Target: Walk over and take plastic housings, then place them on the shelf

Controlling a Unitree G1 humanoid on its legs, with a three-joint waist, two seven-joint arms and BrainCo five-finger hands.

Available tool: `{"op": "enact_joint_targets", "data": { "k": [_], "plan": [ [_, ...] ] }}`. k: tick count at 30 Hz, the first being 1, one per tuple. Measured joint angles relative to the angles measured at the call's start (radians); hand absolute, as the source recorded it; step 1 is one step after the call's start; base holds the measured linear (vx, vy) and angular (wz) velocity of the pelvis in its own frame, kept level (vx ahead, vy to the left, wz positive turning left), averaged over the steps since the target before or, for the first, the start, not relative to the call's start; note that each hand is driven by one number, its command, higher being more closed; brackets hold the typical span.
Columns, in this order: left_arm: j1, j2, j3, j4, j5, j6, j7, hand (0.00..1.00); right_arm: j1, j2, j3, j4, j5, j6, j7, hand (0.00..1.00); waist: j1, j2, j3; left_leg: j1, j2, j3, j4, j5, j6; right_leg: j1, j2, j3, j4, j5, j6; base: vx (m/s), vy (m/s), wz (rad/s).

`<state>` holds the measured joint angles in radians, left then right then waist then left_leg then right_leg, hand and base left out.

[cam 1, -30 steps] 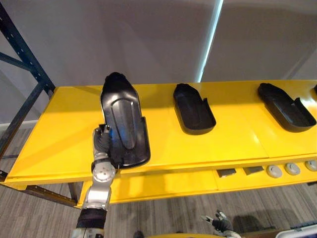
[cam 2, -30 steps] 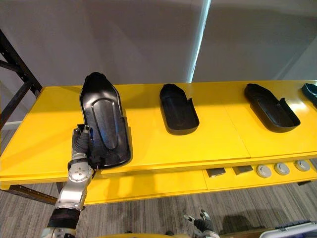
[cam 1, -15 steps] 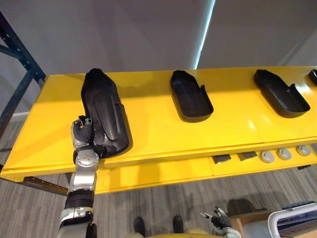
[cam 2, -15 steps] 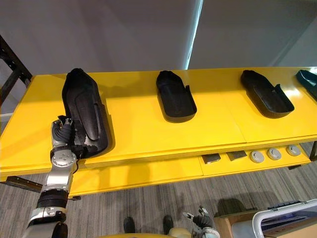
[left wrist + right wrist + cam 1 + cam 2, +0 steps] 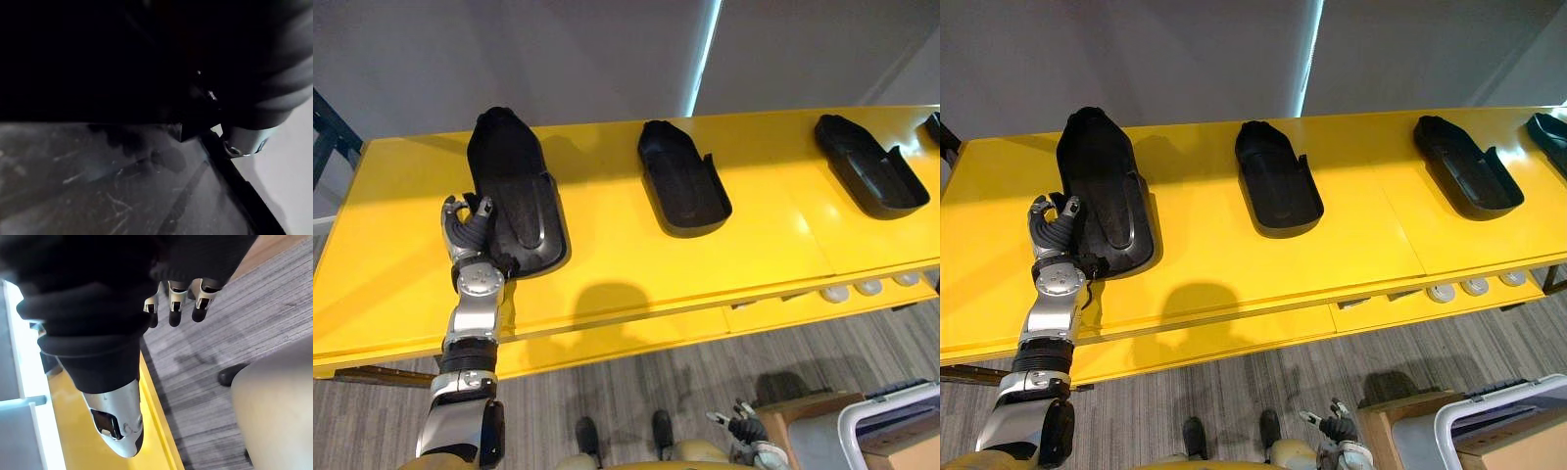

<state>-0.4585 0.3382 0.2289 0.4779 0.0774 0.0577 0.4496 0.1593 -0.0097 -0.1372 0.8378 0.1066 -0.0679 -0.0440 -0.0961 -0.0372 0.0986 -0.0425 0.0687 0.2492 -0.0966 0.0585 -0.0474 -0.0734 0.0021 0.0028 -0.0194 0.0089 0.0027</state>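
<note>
Housing (image 5: 514, 191) now back from shelf's (image 5: 754, 255) front edge; left hand (image 5: 465, 230) beside it

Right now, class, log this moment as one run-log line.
stage: placing | left hand: at leftmost housing on yellow shelf, grip unclear | right hand: open, low, empty | other housings: on shelf, further right

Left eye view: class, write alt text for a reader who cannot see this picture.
The robot's left hand sits at the near left edge of a black plastic housing tilted with its far end raised above a yellow shelf. To its right lie a middle housing and a far housing, both black and untouched.
</note>
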Motion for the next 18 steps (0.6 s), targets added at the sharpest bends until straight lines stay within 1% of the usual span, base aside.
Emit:
{"op": "enact_joint_targets", "data": {
  "k": [2, 5, 7, 10, 14, 18],
  "plan": [
    [0.0, -0.007, 0.001, -0.022, -0.025, -0.004, 0.021, 0.0, 0.0, 0.0, 0.0, 0.0, 0.0, 0.0, 0.0, 0.0, 0.001, 0.0, 0.0, 0.0, 0.0, -0.004, -0.001, 0.0, 0.0, 0.0, 0.0, -0.003, 0.002, 0.002, 0.001, -0.05, 0.007, 0.02],
    [0.001, -0.017, 0.01, -0.067, -0.028, -0.008, 0.05, 0.0, 0.0, 0.0, 0.0, 0.0, 0.0, 0.001, 0.0, 0.0, 0.003, 0.0, 0.003, 0.003, -0.001, -0.011, -0.006, 0.002, 0.003, 0.002, -0.002, -0.005, 0.007, 0.002, 0.001, -0.04, 0.007, 0.03],
    [0.002, -0.018, 0.016, -0.099, -0.027, -0.025, 0.059, 0.0, 0.0, 0.0, 0.0, 0.0, 0.0, 0.001, -0.001, 0.0, 0.003, 0.0, 0.003, 0.004, -0.001, -0.017, -0.006, 0.003, 0.004, 0.005, -0.003, -0.008, 0.007, 0.001, 0.001, -0.01, 0.005, 0.07],
    [0.003, -0.018, 0.018, -0.135, -0.026, -0.029, 0.06, 0.0, 0.0, 0.0, 0.0, 0.0, 0.0, 0.002, 0.0, 0.0, 0.003, 0.0, 0.004, 0.012, -0.003, -0.029, -0.006, 0.003, 0.004, 0.021, -0.004, -0.024, 0.002, 0.001, 0.002, 0.01, -0.004, 0.12],
    [0.005, -0.018, 0.018, -0.138, -0.025, -0.035, 0.06, 0.0, 0.0, 0.0, 0.0, 0.0, 0.0, 0.003, 0.0, 0.0, 0.007, 0.001, 0.01, 0.019, -0.003, -0.037, -0.006, 0.003, 0.004, 0.037, -0.004, -0.028, -0.003, -0.001, 0.003, 0.03, -0.005, 0.08],
    [0.011, -0.02, 0.017, -0.193, -0.017, -0.041, 0.058, 0.0, -0.001, 0.0, 0.0, 0.0, 0.0, 0.003, 0.0, 0.0, 0.008, 0.001, 0.011, 0.019, -0.003, -0.046, -0.007, 0.003, 0.004, 0.04, -0.004, -0.034, -0.004, -0.003, 0.003, 0.03, -0.005, 0.05]
  ]
}}
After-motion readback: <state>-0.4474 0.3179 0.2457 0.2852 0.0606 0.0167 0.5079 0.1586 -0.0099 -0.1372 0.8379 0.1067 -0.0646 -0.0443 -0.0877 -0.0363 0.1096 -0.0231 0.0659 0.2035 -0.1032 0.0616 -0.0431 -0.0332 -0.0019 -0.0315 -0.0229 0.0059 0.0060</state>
